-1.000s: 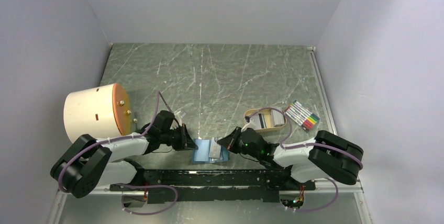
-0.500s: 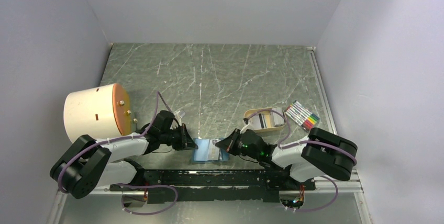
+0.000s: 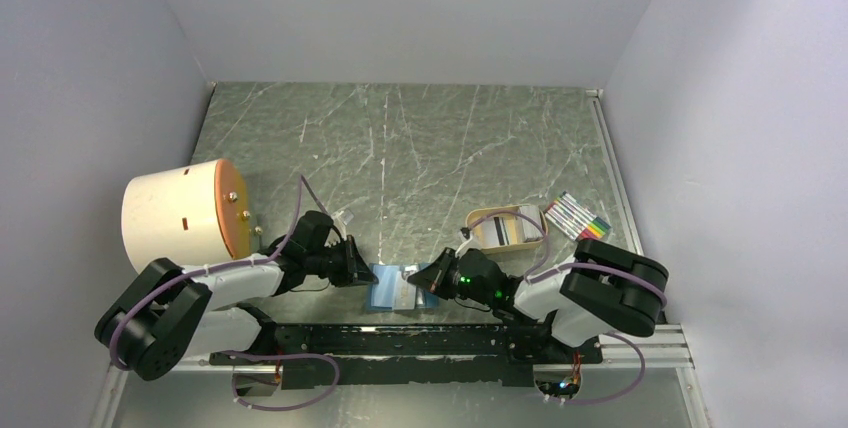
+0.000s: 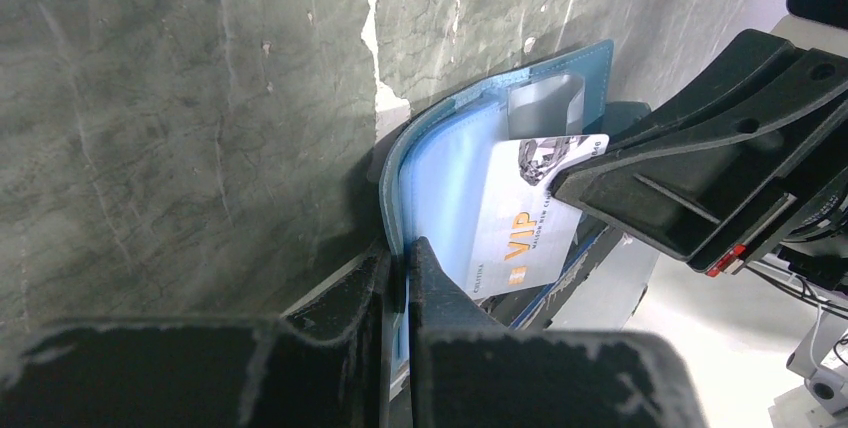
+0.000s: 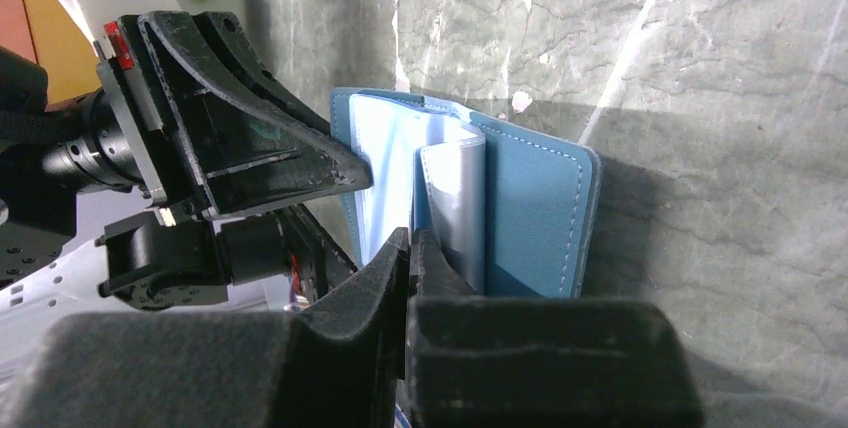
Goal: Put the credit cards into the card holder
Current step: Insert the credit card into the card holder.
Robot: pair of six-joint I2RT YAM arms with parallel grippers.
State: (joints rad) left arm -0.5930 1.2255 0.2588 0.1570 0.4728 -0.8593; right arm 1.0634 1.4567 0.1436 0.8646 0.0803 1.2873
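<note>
Left pincer [image 4: 402, 254]: jaws narrow, clamped on the left edge of the card holder [image 4: 448, 163], the blue cover rim pinched between the tips. It props the holder open, and the pale inner leaf curves up and away from it.

Right pincer [image 5: 411, 240]: jaws nearly together, nipping a thin edge. In the left wrist view this is the upper right end of the VIP credit card [image 4: 525, 223].

Key relation: the card's long axis runs front to back, across the line between the two pincers. Its free end lies flat against the holder's inner leaf. A silvery pocket flap stands just above the card. Cannot tell whether the leading edge is under a slot lip yet.

From above, the holder sits low in the centre of the frame on the counter [image 3: 400, 148], between the two pincers, left pincer at its left edge, right pincer at its right.

Judgement: insertion is under way. The right arm has the feed and should push the card sideways toward the left pincer, which only braces. Risk is the card skating over the leaf rather than entering.

More credit cards [image 3: 497, 232] lie in the tan tray [image 3: 478, 216], right of centre, beside the marker pack [image 3: 578, 216].
</note>
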